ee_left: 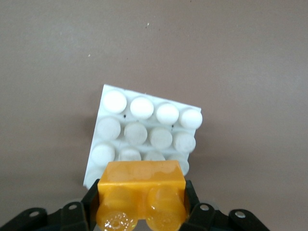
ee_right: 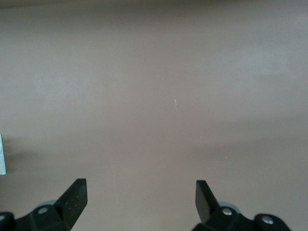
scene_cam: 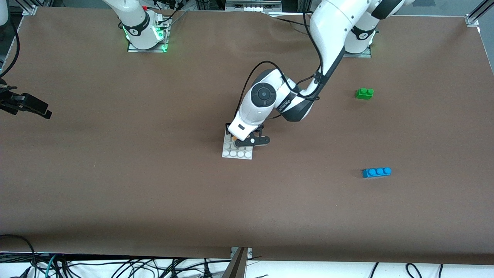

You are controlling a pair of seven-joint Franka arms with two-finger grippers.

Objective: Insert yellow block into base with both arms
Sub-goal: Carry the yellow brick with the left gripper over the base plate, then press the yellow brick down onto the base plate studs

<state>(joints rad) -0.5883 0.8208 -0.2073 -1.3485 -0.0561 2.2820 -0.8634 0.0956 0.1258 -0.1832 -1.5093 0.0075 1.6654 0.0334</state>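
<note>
While I watch from my remote station, the yellow block [ee_left: 142,192] sits pinched between the left gripper [ee_left: 142,211] fingers, studs toward the wrist cam, hanging over the edge row of the base [ee_left: 115,127]. The base is a white studded plate lying flat near mid-table. In the front view the left gripper [scene_cam: 247,139] hovers low over the plate's farther rows, w/ the block almost hidden under the wrist. I can't tell if block and studs are touching yet.

The right gripper [ee_right: 139,202] waits over bare table at the right arm's end, fingers spread wide, holding nothing.

Green brick [scene_cam: 364,93] and blue brick [scene_cam: 376,172] lie well apart, toward the left arm's end.

Risk, my guess: the plate looks turned relative to the block, so pressing down may catch stud tops instead of seating. Nothing pins the plate, so it could skid or tip.
</note>
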